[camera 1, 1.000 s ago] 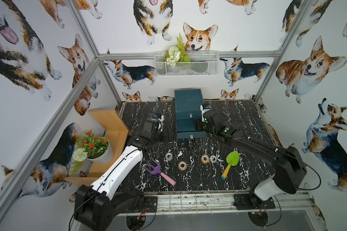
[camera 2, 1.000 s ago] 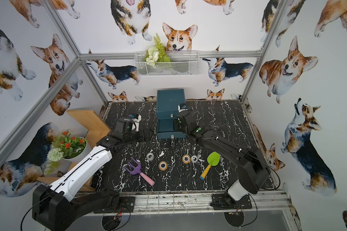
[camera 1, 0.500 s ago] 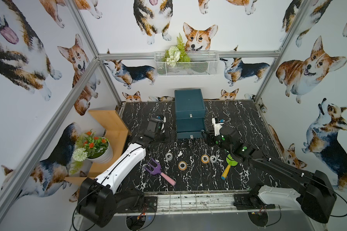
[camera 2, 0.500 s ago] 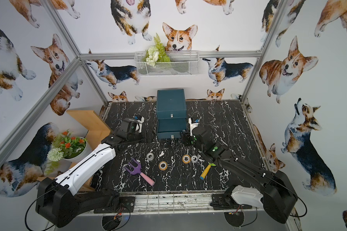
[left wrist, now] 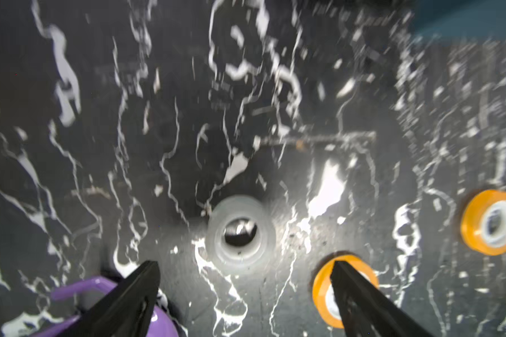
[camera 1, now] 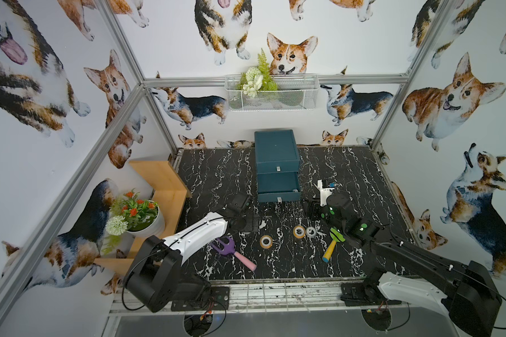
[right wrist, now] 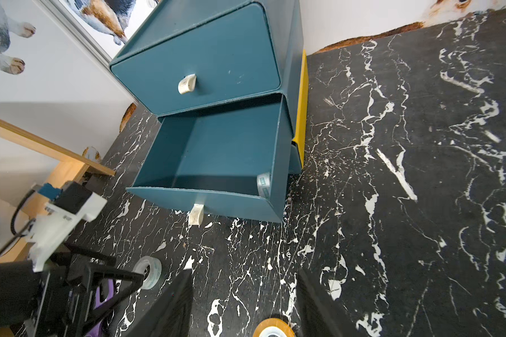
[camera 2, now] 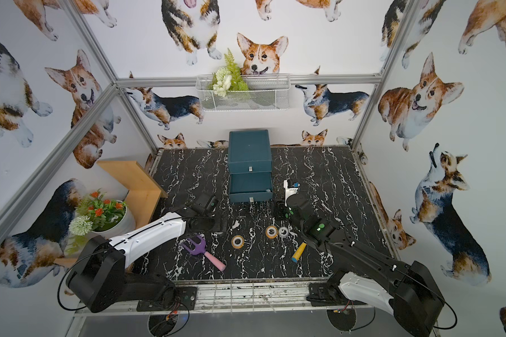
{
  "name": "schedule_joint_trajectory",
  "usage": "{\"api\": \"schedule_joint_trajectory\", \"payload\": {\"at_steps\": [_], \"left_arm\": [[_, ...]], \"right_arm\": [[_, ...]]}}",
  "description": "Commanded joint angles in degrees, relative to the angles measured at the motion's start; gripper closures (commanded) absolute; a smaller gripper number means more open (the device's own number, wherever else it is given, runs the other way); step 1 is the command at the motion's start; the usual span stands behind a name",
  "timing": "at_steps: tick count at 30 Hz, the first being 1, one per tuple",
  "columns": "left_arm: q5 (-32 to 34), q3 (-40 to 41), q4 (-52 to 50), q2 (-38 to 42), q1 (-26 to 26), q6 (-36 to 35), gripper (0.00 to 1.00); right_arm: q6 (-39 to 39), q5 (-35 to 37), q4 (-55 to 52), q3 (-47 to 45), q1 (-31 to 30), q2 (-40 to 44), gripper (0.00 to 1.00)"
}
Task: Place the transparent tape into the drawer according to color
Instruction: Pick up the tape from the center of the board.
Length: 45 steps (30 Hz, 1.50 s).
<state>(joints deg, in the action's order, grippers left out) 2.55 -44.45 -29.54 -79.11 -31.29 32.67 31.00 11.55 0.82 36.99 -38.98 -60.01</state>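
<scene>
The black marble table (camera 1: pixel 216 175) is carrying everything, and its white veins are looking much like the pale tape, so I am judging that a clear roll is easy to miss on it; the teal cabinet (camera 1: pixel 276 148) is standing at the back middle, its upper drawer (right wrist: pixel 196 76) closed and its lower drawer (right wrist: pixel 216 151) pulled out, so a colour meant for the upper one is having no open place, and dropping it below would be mixing the colours. The left gripper (left wrist: pixel 244 264) is hanging low over the table with its jaws wide apart and empty; the right gripper (right wrist: pixel 243 277) is facing the open drawer, jaws apart, nothing between them; the two are working near each other and may be colliding. The purple rake (left wrist: pixel 79 289) is lying just beside one left finger, and closing may be catching it; the green trowel (camera 1: pixel 336 235) is lying partly under the right arm, which may be sweeping it. Of the tape, the clear roll (left wrist: pixel 240 233) is lying flat just ahead of the left fingertips and may be slipping out when squeezed; the first orange roll (left wrist: pixel 323 291) is partly behind the other finger and may be knocked; a second orange roll (camera 1: pixel 299 231) is lying just beside a second clear roll (camera 1: pixel 311 232); the stored roll (right wrist: pixel 263 183) is standing on edge in the lower drawer's corner. Its core is carrying small printed marks, too small to read; no brand or other writing is showing.
</scene>
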Motion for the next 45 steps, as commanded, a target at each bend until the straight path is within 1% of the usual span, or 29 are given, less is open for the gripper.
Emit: {"api": "schedule_joint_trajectory", "payload": {"at_steps": [1,5,9,14,20,27,29,32,37,41,45], "left_arm": [[1.46,1.24,0.35,-0.46,-0.70,2.68,0.03],[2.11,1.67,3.25,-2.36,-1.40,3.33,0.11],[2.55,0.70,4.81,-6.19,-1.49,3.20,0.22],[2.89,0.61,6.36,-8.88,-1.58,3.18,0.30],[4.83,0.47,6.20,-9.31,-1.58,3.28,0.32],[4.04,-0.10,5.56,-8.96,-2.73,3.22,0.49],[4.09,-0.14,5.22,-8.69,-3.50,3.36,0.57],[4.05,-1.04,3.63,-7.38,-4.02,3.38,0.63],[3.44,-6.08,-1.90,-1.40,-4.26,2.12,0.63],[3.80,-13.53,-8.41,4.06,-4.30,0.73,0.61],[5.51,-22.31,-12.69,5.88,-4.30,-1.38,0.58]], "right_arm": [[-0.42,0.93,1.73,0.51,-0.04,0.26,0.38],[-0.59,0.73,1.77,0.35,-0.04,0.50,0.38],[-0.51,0.95,1.64,-0.12,0.04,1.11,0.38],[-0.59,1.27,1.55,-0.52,0.08,2.41,0.38],[-0.77,0.97,1.64,-0.67,0.30,2.62,0.38],[-1.12,1.10,1.55,-0.76,0.81,2.61,0.38],[-1.12,1.02,1.65,-1.01,1.03,2.77,0.38],[-1.06,0.89,1.55,-1.09,1.36,2.86,0.38],[-1.03,0.58,1.64,-1.15,1.71,2.97,0.38],[-1.03,0.23,1.90,-1.22,2.02,2.80,0.38],[-0.81,-0.09,2.25,-1.40,2.12,2.79,0.38]]}}
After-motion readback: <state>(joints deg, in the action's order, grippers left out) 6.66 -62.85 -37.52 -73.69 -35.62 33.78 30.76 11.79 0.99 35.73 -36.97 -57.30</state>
